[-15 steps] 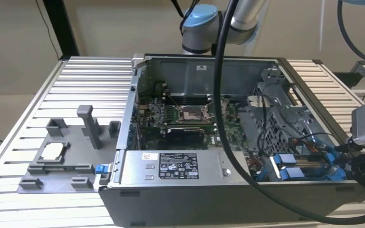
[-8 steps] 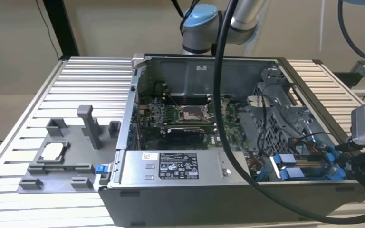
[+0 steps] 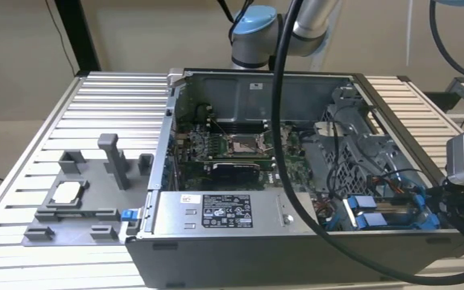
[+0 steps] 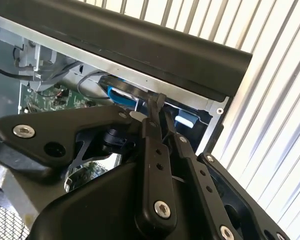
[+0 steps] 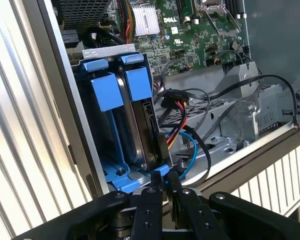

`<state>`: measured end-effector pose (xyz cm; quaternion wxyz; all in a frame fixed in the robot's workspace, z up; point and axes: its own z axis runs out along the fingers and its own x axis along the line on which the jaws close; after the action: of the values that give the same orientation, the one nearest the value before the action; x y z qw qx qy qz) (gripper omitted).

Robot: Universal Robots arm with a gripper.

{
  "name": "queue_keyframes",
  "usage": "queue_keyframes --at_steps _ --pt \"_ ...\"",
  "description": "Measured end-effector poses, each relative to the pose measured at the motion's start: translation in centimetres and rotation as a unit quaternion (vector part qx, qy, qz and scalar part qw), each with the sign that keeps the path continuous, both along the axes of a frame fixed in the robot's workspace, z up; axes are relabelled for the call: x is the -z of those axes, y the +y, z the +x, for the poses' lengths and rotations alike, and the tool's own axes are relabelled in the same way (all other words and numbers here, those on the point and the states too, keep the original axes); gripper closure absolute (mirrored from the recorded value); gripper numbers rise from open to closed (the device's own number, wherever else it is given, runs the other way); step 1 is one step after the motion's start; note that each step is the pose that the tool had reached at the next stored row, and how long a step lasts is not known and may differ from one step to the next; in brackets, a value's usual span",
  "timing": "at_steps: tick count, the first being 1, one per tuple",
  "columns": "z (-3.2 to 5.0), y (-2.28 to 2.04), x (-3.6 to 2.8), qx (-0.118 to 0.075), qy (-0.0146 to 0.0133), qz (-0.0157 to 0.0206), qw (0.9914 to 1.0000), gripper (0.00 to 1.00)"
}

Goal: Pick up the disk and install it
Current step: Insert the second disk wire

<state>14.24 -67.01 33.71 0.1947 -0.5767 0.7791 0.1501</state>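
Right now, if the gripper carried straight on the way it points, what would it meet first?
Most likely the silver-metal disk in its blue plastic bracket, standing in the computer case's drive bay. The gripper points at its near end and looks about touching it, though depth is unclear.

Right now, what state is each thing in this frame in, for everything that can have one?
computer case: lying on its side, panel off, interior exposed.
disk: standing on edge in the corner drive bay, inside its blue bracket.
end effector: at the end of the disk's bracket, beside the case wall.
chip: seated in a recess of the grey tray, outside the case.
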Motion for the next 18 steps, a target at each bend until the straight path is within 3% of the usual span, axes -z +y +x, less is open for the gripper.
queue_keyframes --at_steps 5,6,12,18 --pt "-0.02 0.01 0.0 0.0 0.0 0.0 1.0 0.0" --pt "-0.04 0.01 0.0 0.0 0.0 0.0 1.0 1.0" --pt "-0.63 0.01 -0.2 0.0 0.0 0.0001 1.0 1.0" --pt "-2.77 0.01 -0.86 0.0 0.0 0.0 1.0 1.0"
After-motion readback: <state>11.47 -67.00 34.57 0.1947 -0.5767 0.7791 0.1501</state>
